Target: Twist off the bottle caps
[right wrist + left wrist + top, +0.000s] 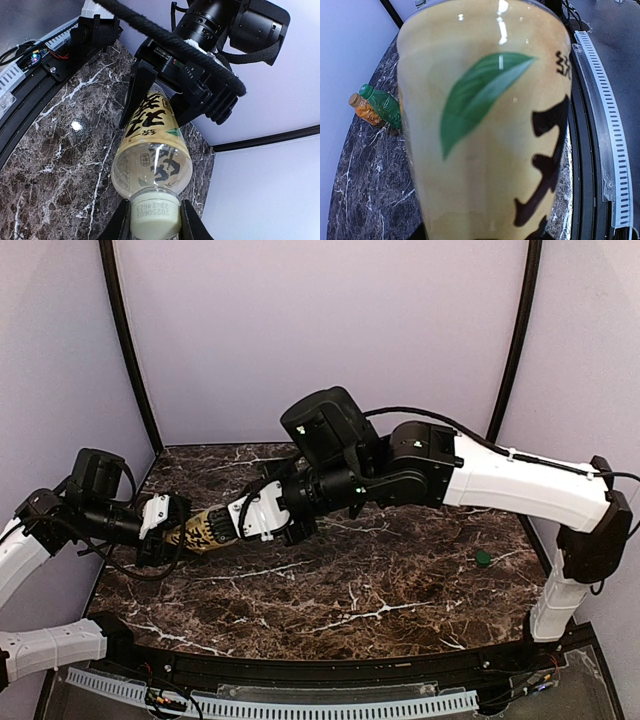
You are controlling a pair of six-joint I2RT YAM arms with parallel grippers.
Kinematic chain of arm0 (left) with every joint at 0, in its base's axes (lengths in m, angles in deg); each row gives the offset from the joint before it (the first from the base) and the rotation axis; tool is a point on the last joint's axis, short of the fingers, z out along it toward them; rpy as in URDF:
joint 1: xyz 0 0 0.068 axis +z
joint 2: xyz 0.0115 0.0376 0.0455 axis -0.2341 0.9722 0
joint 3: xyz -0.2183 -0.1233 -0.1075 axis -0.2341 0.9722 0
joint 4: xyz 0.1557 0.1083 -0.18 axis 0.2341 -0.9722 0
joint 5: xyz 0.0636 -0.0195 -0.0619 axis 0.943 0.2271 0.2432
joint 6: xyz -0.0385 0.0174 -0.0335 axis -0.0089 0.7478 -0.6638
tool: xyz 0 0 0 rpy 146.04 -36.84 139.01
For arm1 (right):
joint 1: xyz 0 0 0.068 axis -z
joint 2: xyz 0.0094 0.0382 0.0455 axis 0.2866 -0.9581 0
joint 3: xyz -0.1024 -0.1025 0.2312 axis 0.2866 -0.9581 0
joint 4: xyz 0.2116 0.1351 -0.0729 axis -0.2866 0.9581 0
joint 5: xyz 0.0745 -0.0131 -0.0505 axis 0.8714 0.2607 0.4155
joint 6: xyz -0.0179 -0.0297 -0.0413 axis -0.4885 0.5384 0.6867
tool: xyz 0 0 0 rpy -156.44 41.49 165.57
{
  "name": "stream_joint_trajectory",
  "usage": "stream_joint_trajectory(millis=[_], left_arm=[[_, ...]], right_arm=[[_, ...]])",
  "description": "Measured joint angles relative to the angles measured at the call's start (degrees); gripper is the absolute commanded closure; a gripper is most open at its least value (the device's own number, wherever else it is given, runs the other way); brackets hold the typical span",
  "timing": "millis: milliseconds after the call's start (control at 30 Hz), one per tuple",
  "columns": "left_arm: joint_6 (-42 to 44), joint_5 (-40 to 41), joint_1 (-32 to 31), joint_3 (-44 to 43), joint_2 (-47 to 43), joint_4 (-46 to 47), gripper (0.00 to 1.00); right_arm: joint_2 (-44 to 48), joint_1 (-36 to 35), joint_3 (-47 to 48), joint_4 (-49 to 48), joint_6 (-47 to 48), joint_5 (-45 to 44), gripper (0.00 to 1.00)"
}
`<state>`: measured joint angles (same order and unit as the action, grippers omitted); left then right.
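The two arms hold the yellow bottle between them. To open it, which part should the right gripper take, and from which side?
Probably the cap, pinched on opposite sides of its round wall, coming end-on along the bottle's length. The yellow bottle is tilted with its cap end higher, its body clamped by the left gripper, so the cap faces the right gripper, whose fingers grip it.

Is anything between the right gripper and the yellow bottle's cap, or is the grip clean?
Nothing visible is in the way. The right gripper has its fingers against both sides of the cap, while the left gripper clamps the yellow bottle by its body.
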<state>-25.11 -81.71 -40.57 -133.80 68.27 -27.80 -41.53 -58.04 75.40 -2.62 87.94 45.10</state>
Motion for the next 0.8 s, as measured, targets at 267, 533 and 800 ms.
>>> stream_joint_trajectory(millis=[267, 533, 800], left_arm=[[-1.6, -2.5, -0.3, 0.0, 0.2, 0.5, 0.83], [-3.7, -7.4, -1.2, 0.0, -0.6, 3.9, 0.84], [-4.9, -3.6, -1.2, 1.9, -1.8, 10.2, 0.84]], right_arm=[[1.3, -0.9, -3.6, -4.3, 5.4, -3.6, 0.29], [5.8, -1.0, -12.7, -12.4, -2.3, -1.6, 0.02], [15.5, 1.2, -13.9, -19.4, -23.3, 4.2, 0.01]])
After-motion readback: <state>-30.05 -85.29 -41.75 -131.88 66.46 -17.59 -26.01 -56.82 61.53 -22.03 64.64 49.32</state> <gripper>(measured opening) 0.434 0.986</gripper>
